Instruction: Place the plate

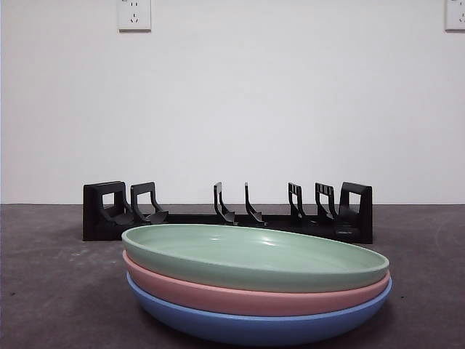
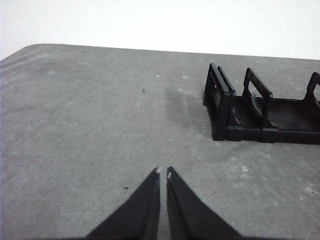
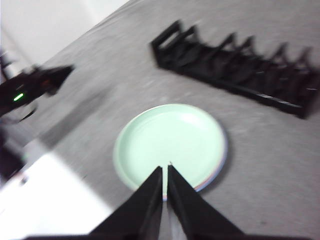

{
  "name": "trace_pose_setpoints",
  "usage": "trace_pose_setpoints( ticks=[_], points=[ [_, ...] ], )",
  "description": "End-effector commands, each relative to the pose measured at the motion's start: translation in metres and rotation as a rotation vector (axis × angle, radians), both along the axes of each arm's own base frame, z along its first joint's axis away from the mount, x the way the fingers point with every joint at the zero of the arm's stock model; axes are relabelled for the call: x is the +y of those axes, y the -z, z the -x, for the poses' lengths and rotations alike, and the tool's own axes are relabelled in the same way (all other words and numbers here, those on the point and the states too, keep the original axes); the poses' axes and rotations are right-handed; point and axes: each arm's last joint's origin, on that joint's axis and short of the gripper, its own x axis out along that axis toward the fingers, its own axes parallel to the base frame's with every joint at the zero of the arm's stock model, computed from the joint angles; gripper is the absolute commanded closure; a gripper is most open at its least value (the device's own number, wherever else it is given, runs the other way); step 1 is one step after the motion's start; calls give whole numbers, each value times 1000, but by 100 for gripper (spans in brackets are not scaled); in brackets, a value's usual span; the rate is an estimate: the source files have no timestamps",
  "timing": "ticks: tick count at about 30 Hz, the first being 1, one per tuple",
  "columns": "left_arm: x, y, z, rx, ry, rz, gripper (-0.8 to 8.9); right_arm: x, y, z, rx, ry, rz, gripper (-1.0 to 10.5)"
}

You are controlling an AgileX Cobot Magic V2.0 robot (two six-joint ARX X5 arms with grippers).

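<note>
Your left gripper point(image 2: 163, 173) hangs over bare table point(image 2: 90, 125) just off the rack's point(image 2: 260, 112) end, jaws pressed together, empty. Just in front of the rack, the green plate point(image 1: 254, 256) tops the pink point(image 1: 247, 297) and blue point(image 1: 254, 327) plates. Your right gripper point(image 3: 164, 169) hovers on the near side of that stack, jaws together, empty.

Three stacked plates, green point(image 1: 254, 254), pink point(image 1: 218, 294) and blue point(image 1: 247, 326); one black rack point(image 1: 225, 214); two wall sockets point(image 1: 134, 14).

Even, soft light — right wrist view motion-blurred, others sharp.
</note>
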Motion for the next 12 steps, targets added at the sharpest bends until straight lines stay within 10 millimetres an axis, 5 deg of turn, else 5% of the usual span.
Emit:
trace_pose_setpoints(
  ticks=[1,6,12],
  points=[
    [0,7,-1,25,-2,-18,792,-2,4,-3,-33,137,-33,931],
    [0,7,-1,25,-2,-18,792,-3,30,-23,-144,426,-81,931],
    [0,7,-1,25,-2,-18,792,-12,87,-52,-255,625,-68,931]
  ],
)
